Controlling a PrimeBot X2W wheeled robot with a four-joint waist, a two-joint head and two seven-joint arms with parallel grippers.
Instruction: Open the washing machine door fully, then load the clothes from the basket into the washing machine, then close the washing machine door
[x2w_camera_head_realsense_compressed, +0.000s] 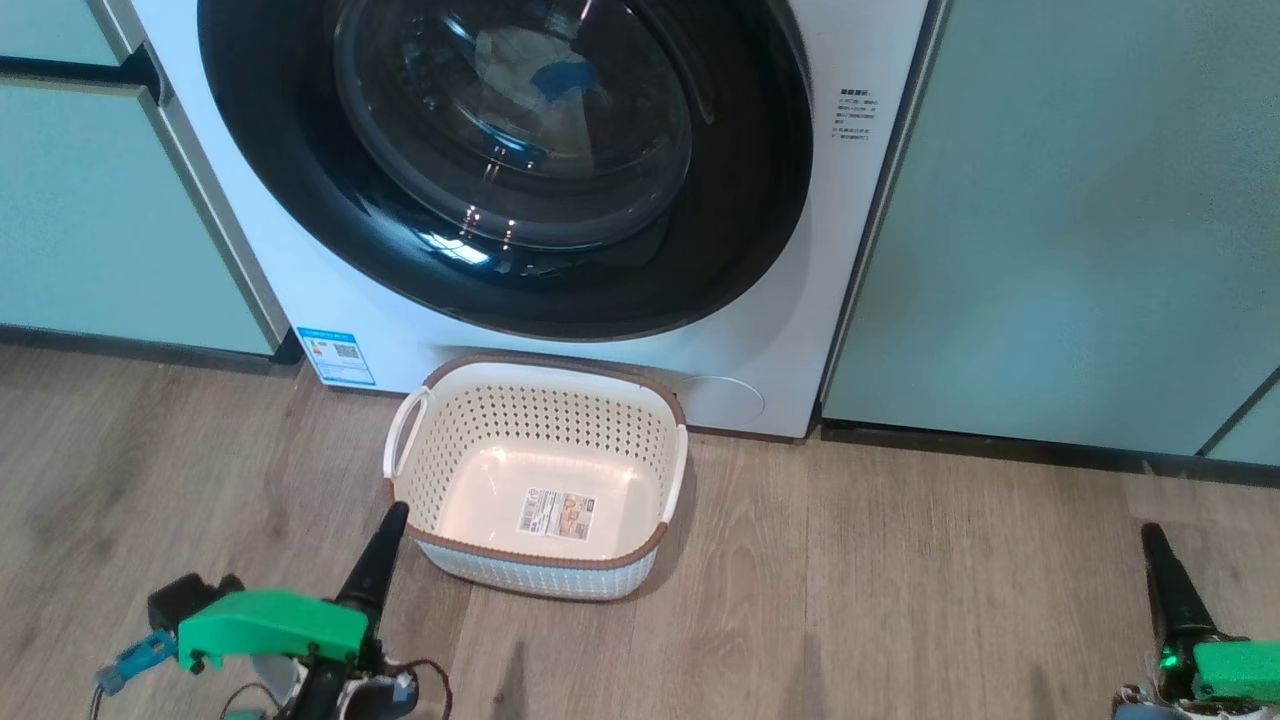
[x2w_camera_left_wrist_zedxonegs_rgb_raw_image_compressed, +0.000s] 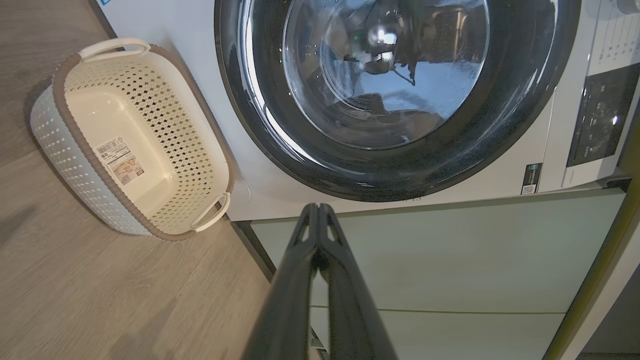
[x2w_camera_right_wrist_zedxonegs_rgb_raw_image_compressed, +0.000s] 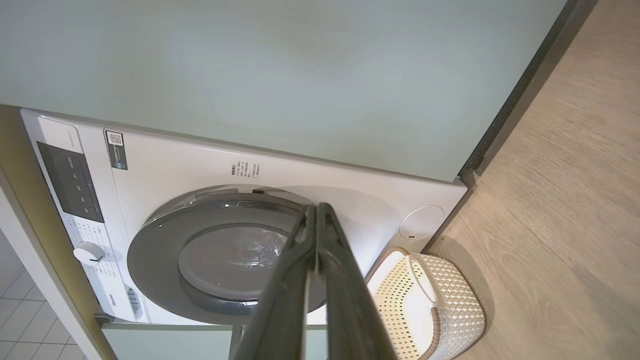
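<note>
From the head view, the washing machine (x2w_camera_head_realsense_compressed: 760, 330) stood between pale green cabinet doors (x2w_camera_head_realsense_compressed: 1080, 220), its front facing the robot. The washing machine door (x2w_camera_head_realsense_compressed: 505, 150) lay shut, flat against that front, its glass bowl bulging outward. Behind the glass showed a pale shape with a bright blue patch, most likely the clothes (x2w_camera_head_realsense_compressed: 560, 75). The basket (x2w_camera_head_realsense_compressed: 545, 557) sat upright on the wooden floor (x2w_camera_head_realsense_compressed: 900, 600) just in front of the machine, below the door. Its open top faced up and its long axis ran side to side, parallel to the machine's front, with a white loop handle at each short end. It held nothing but the label (x2w_camera_head_realsense_compressed: 556, 512) on its bottom. Whether its back rim touched the machine could not be told. The left gripper (x2w_camera_head_realsense_compressed: 397, 510) pointed up the view, its tip just beside the basket's near left corner, fingers pressed together and holding nothing. The right gripper (x2w_camera_head_realsense_compressed: 1152, 530) stood well apart at the lower right, likewise closed and empty.

In the left wrist view, the left gripper's (x2w_camera_left_wrist_zedxonegs_rgb_raw_image_compressed: 316, 206) closed fingers pointed at the seam between the machine and a cabinet, with the door (x2w_camera_left_wrist_zedxonegs_rgb_raw_image_compressed: 395, 90) beyond and the basket (x2w_camera_left_wrist_zedxonegs_rgb_raw_image_compressed: 65, 85) to the left.

In the right wrist view, the right gripper (x2w_camera_right_wrist_zedxonegs_rgb_raw_image_compressed: 317, 205), fingers together, overlapped the closed door (x2w_camera_right_wrist_zedxonegs_rgb_raw_image_compressed: 225, 255); the basket (x2w_camera_right_wrist_zedxonegs_rgb_raw_image_compressed: 450, 305) lay at the lower right and the control panel (x2w_camera_right_wrist_zedxonegs_rgb_raw_image_compressed: 70, 180) at the left.
</note>
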